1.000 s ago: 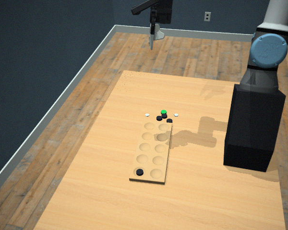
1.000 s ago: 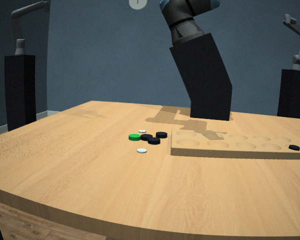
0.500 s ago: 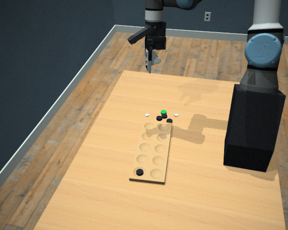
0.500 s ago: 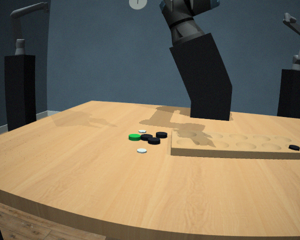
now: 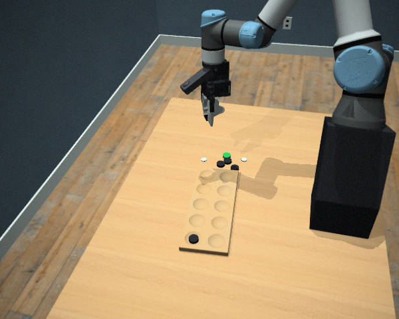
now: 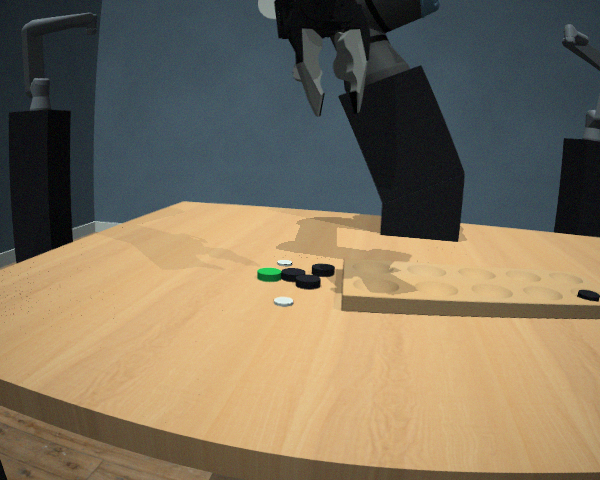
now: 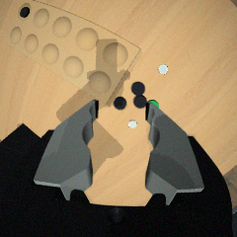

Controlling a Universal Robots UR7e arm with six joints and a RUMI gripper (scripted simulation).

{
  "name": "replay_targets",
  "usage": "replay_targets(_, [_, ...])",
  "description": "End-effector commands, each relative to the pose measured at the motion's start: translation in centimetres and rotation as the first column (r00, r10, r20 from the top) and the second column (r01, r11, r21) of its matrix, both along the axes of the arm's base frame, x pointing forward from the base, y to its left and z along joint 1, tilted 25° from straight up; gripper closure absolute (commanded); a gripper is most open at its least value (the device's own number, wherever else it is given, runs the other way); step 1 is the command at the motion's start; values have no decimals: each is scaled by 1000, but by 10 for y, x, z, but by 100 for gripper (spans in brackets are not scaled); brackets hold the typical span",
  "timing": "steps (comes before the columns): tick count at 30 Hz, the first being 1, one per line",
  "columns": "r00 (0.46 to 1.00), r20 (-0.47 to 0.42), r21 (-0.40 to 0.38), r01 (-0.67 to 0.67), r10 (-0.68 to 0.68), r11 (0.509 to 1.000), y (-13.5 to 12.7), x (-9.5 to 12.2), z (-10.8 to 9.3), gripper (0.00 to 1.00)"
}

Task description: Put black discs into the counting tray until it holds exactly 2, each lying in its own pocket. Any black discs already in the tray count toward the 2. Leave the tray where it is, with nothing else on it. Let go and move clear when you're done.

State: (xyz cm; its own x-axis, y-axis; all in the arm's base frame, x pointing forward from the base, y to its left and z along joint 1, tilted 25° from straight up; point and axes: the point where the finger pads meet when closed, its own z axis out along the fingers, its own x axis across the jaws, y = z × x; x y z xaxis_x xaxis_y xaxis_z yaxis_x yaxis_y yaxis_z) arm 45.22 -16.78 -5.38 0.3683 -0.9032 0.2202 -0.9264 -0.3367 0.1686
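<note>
From the top view, the gripper (image 5: 210,118) hangs well above the far part of the wooden table (image 5: 278,240), its fingers pointing down, partly open with nothing between them. Nearer the camera than the gripper lies a small cluster: a green disc (image 5: 226,155), with three black discs just beside it — one (image 5: 227,160) touching the green disc, one (image 5: 220,163) to its left, one (image 5: 234,167) to its right by the tray's far corner. Two white discs (image 5: 203,159) (image 5: 243,159) flank the cluster. The counting tray (image 5: 189,247) stretches from the cluster toward the camera in two columns of round pockets; one black disc (image 5: 193,238) lies in the nearest left pocket, the other pockets hold nothing. The arm's black pedestal (image 5: 347,206) stands at the right.

From the exterior view, the gripper (image 6: 336,105) is high over the table, two fingers (image 6: 310,87) apart with only the wall showing between them. The loose black discs (image 6: 293,273) (image 6: 308,281) (image 6: 323,269) sit far below it, next to the green disc (image 6: 268,274), just left of the tray (image 6: 445,307). The tray's own black disc (image 6: 588,295) lies at its far right end.

From the wrist view, the two grey fingers frame the table. Between their tips and a little beyond appear the three loose black discs (image 7: 119,103) (image 7: 138,88) (image 7: 140,101), the green disc (image 7: 153,104) half hidden by the right finger, and a white disc (image 7: 132,124) — none touched. The tray (image 7: 129,43) runs up and left, with its black disc (image 7: 25,11) in the farthest corner pocket
</note>
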Motion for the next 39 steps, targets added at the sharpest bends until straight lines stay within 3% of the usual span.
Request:
replay_targets(1, [995, -9, -70, -96, 95, 993, -32, -12, -42, 72])
replay_targets(18, [980, -87, -125, -187, 177, 975, -59, -49, -82, 72])
replay_targets(39, [976, -101, -134, -204, 191, 970, -63, -54, -89, 72])
